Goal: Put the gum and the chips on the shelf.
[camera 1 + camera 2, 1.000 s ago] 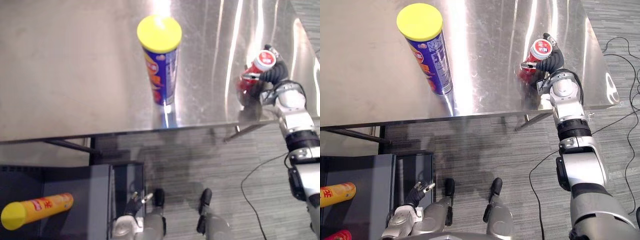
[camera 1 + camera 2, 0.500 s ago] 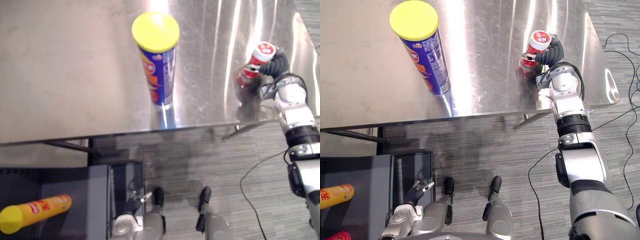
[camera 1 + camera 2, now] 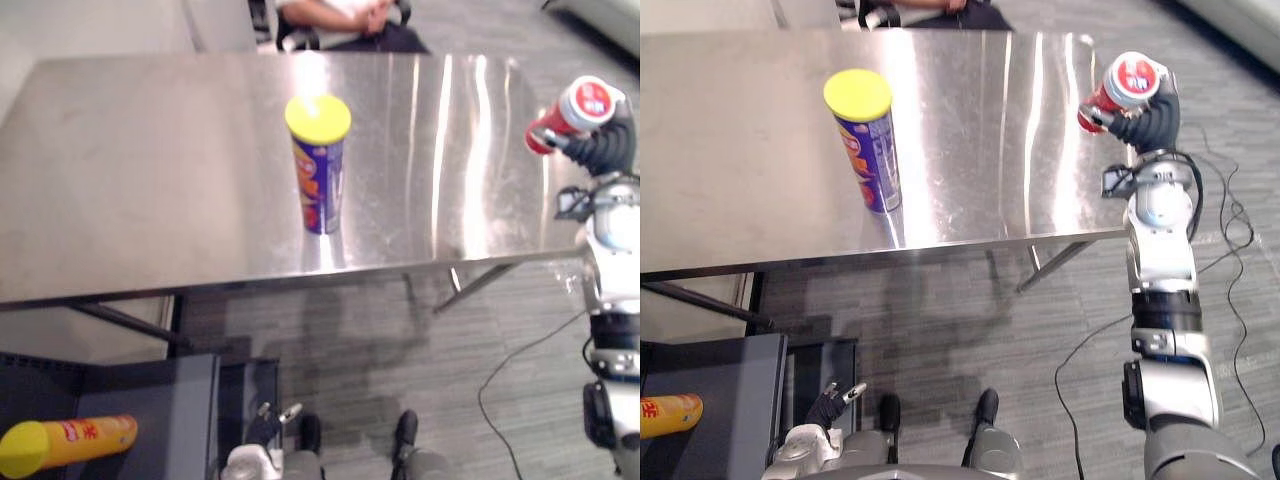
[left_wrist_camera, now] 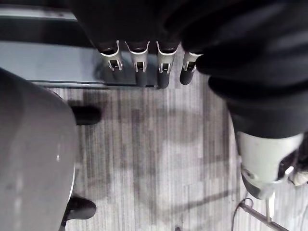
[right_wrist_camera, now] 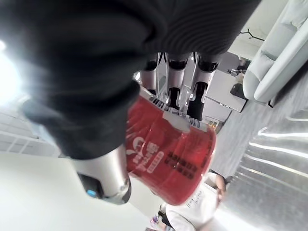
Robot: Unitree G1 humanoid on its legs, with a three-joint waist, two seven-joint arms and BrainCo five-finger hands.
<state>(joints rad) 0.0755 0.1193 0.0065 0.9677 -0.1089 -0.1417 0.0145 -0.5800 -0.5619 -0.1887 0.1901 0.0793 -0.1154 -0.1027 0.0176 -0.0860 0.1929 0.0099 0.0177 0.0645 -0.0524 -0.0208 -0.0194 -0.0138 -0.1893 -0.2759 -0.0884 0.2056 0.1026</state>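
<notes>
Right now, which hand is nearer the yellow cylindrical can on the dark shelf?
Left. Left hand hangs low near the yellow can; right hand, gripping a red jar, is raised far away.

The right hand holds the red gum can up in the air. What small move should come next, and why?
Probably carry the gum can leftward and down toward the dark shelf. The right hand is curled round it, off the table, so the lift looks done; the shelf lies low at the robot's left.
</notes>
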